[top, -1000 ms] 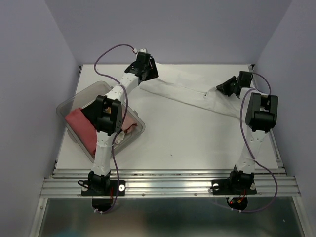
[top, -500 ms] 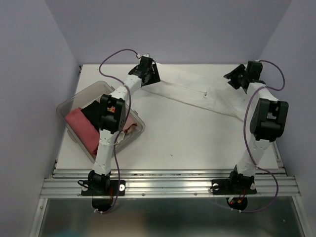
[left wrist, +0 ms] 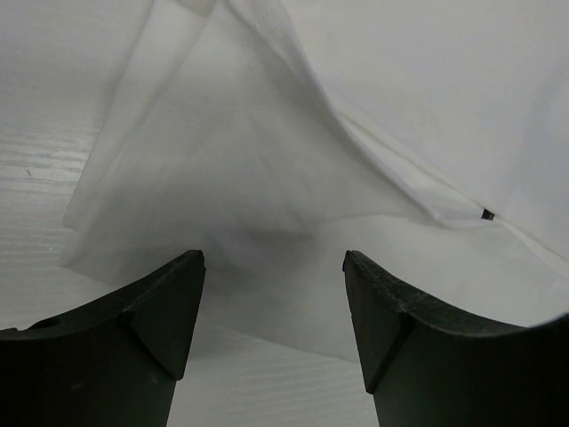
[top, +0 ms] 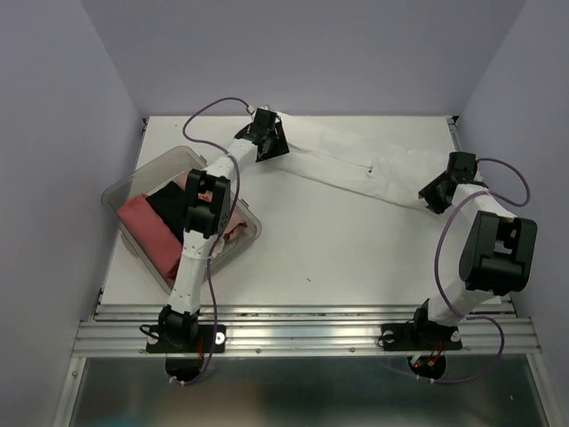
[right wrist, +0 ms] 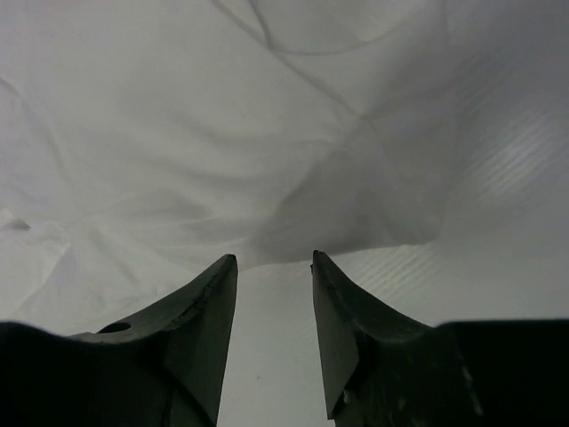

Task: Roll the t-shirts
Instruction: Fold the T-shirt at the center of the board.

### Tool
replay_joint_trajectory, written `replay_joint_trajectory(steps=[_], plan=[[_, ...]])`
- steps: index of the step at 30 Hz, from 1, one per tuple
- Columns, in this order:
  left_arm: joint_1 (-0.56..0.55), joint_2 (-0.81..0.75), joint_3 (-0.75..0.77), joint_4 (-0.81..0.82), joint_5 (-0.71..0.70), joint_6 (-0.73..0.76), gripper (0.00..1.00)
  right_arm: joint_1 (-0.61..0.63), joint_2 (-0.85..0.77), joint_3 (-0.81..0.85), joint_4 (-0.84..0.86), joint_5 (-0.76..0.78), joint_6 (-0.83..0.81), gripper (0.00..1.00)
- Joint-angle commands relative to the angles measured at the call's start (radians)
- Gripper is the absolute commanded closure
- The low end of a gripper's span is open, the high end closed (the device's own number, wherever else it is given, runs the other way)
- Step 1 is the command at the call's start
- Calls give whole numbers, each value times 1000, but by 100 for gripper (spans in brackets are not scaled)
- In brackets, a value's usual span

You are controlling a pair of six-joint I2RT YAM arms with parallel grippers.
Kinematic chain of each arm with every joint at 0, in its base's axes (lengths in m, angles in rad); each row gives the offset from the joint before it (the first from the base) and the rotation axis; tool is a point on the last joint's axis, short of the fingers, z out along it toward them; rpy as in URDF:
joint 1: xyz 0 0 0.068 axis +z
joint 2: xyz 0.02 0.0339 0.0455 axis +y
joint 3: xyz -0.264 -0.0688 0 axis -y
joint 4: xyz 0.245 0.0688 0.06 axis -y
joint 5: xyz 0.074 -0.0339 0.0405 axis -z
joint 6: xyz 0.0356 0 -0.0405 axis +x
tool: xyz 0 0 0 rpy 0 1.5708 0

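Note:
A plain white t-shirt lies folded into a long band across the far part of the table, with a small dark neck label. My left gripper is open at the band's left end; its wrist view shows the cloth corner just ahead of the jaws and the label. My right gripper is open at the band's right end, the cloth edge just past its fingertips. A salmon-pink shirt and a black one lie in the tub.
A clear plastic tub stands at the table's left side under my left arm. The white table has an aluminium rail along its near edge. Purple walls close in on three sides.
My right gripper swung right along the band to its right end. My left gripper came down at the left end.

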Motion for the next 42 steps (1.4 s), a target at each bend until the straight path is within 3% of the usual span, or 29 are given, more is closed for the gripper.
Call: replay_joint_trajectory(steps=[1,13,17,19,28,38,42], plan=[[7,5,56,18,11,-7,25,-62,-98,-1,-12,103,-37,53],[13,2,54,55,54,-17,25,-101,-26,60,-72,161,-77,52],[15,39,85,42,54,-20,25,-150,4,24,-67,88,-19,39],[16,43,80,51,51,-25,25,-187,9,1,-29,16,12,39],[18,66,80,50,36,-36,25,-199,64,-59,86,-112,59,48],[27,42,25,50,36,-39,25,-199,75,-90,135,-101,75,64],[28,39,25,44,-1,-34,25,-199,58,-96,137,-74,75,92]])
